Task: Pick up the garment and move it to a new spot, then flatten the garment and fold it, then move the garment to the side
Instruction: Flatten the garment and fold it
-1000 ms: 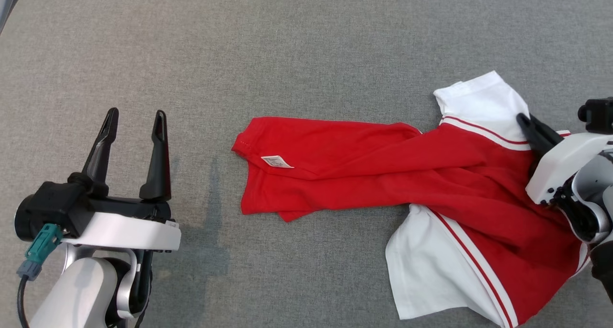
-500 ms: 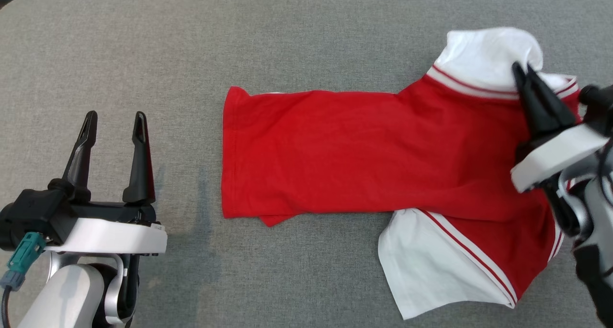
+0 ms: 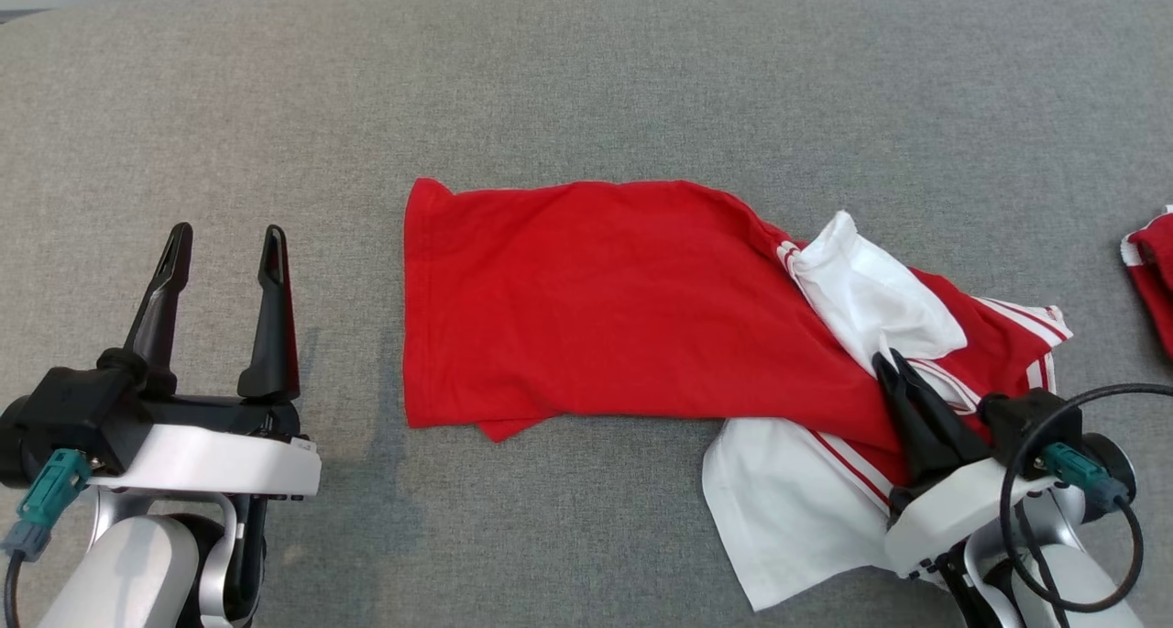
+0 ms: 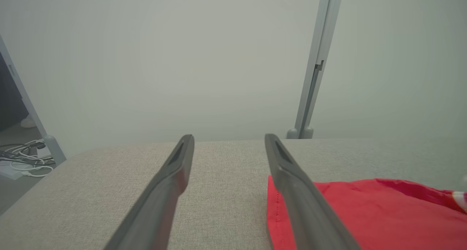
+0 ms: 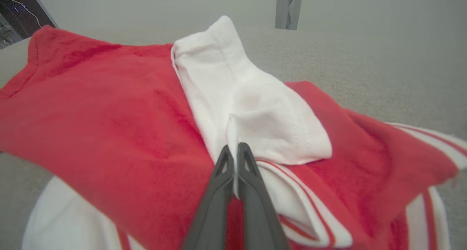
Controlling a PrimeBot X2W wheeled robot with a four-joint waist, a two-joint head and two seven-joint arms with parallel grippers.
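Garment [image 3: 596, 307] at centre and right of grey surface [image 3: 586, 78]. Far white sleeve [image 3: 861, 289] now flipped onto red body, brought in from far right a second ago. Right gripper [image 3: 893, 364] pinched shut on that sleeve's hem. Left gripper [image 3: 227, 231] spread wide, empty, near left. Fold begun; near sleeve [image 3: 788, 500] not yet tucked.

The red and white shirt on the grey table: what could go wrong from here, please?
1. The right gripper pinches only a thin fold of the white sleeve; it may slip out when pulled.
2. The other sleeve lies partly under the red body, so folding now may trap creases.
3. The open left gripper holds nothing, so the hem may drag.
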